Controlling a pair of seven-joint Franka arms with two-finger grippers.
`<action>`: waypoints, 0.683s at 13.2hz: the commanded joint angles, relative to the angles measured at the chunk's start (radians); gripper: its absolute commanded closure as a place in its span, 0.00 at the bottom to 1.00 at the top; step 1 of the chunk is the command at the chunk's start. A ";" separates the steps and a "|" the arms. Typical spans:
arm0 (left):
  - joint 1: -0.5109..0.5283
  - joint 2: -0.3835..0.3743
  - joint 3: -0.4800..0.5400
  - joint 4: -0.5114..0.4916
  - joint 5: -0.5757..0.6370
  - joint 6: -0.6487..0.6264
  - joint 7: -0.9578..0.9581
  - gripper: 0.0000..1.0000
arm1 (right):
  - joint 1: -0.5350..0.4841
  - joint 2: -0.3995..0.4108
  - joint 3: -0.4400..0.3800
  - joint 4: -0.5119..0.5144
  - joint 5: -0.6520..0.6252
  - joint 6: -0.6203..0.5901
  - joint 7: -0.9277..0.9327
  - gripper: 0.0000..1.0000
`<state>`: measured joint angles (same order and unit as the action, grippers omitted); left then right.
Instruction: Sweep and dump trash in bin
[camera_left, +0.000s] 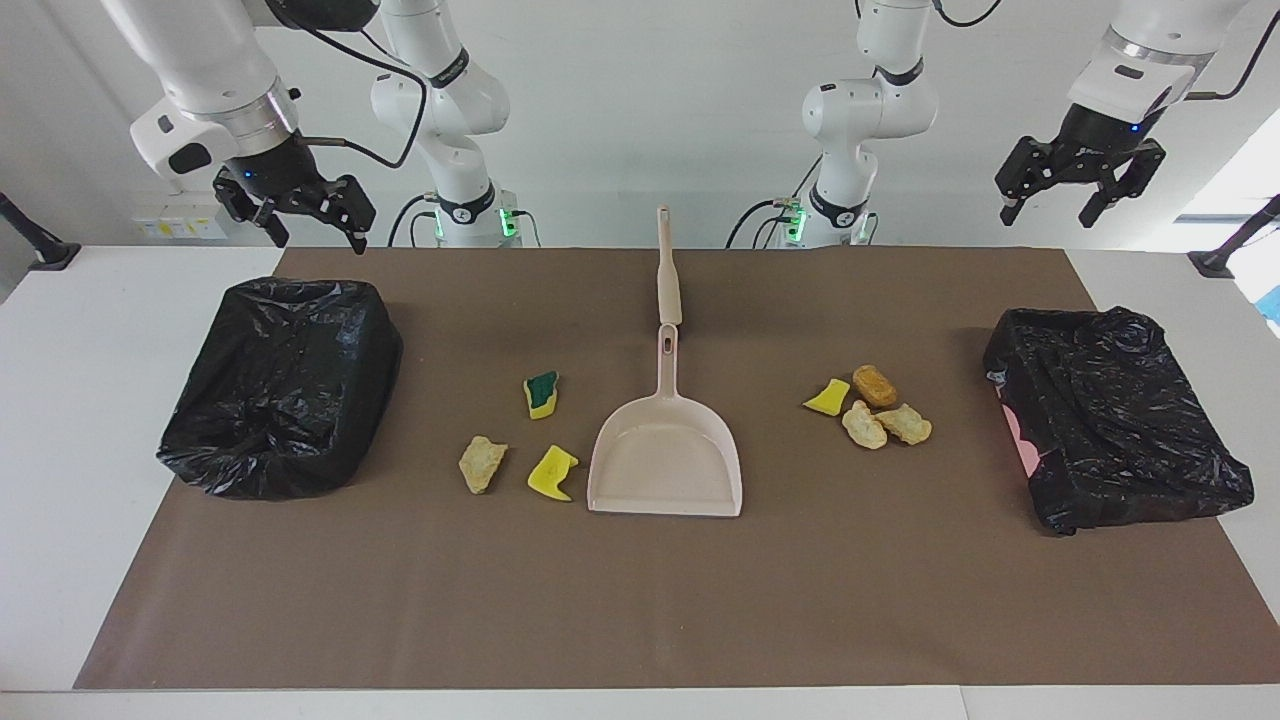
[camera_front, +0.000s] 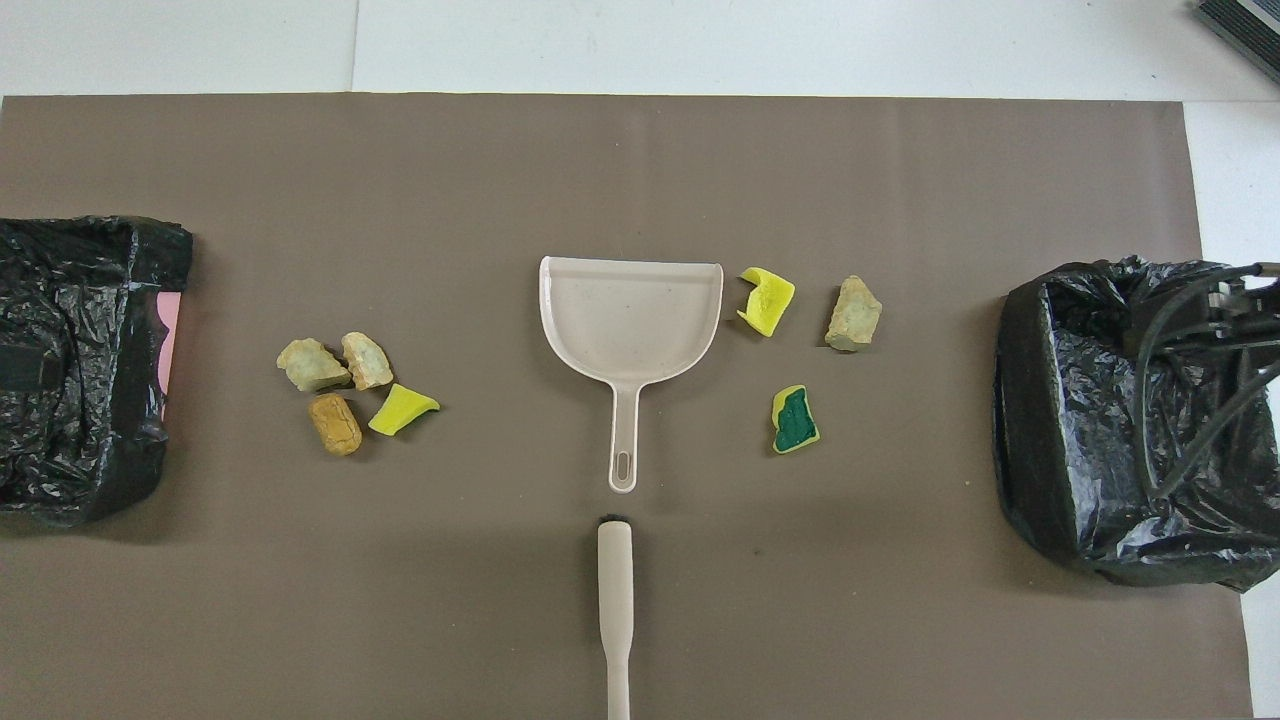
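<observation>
Trash lies on the brown mat in two groups beside a beige dustpan (camera_left: 665, 462) (camera_front: 630, 320). Toward the right arm's end are a green-faced sponge piece (camera_left: 541, 394) (camera_front: 796, 419), a yellow sponge piece (camera_left: 552, 473) and a tan chunk (camera_left: 482, 463). Toward the left arm's end lie a yellow piece (camera_left: 826, 397), a brown chunk (camera_left: 875, 385) and two tan chunks (camera_left: 863, 425). A black-bagged bin (camera_left: 285, 385) (camera_front: 1100, 400) stands at the right arm's end, another bin (camera_left: 1110, 420) (camera_front: 70, 370) at the left arm's. My right gripper (camera_left: 318, 240) hangs open high over the first bin. My left gripper (camera_left: 1046, 216) waits open, high above its end of the table.
A beige brush handle (camera_left: 667, 275) (camera_front: 615, 600) lies in line with the dustpan's handle, nearer to the robots. The brown mat (camera_left: 640, 600) covers most of the white table. The right arm's cables (camera_front: 1190, 390) show over its bin in the overhead view.
</observation>
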<state>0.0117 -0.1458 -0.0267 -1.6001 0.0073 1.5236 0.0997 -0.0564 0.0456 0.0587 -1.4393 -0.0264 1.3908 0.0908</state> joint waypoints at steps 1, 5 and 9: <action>0.008 -0.003 -0.007 0.008 0.013 -0.013 -0.003 0.00 | 0.054 0.037 0.009 -0.001 0.002 0.024 -0.014 0.00; 0.008 -0.003 -0.007 0.009 0.011 -0.013 -0.003 0.00 | 0.134 0.114 0.024 0.019 0.011 0.097 0.035 0.00; 0.010 -0.003 -0.007 0.009 0.013 -0.013 -0.003 0.00 | 0.213 0.183 0.035 0.019 0.045 0.160 0.202 0.00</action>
<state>0.0117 -0.1458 -0.0267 -1.6001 0.0073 1.5236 0.0997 0.1362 0.1939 0.0841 -1.4379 -0.0158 1.5268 0.2102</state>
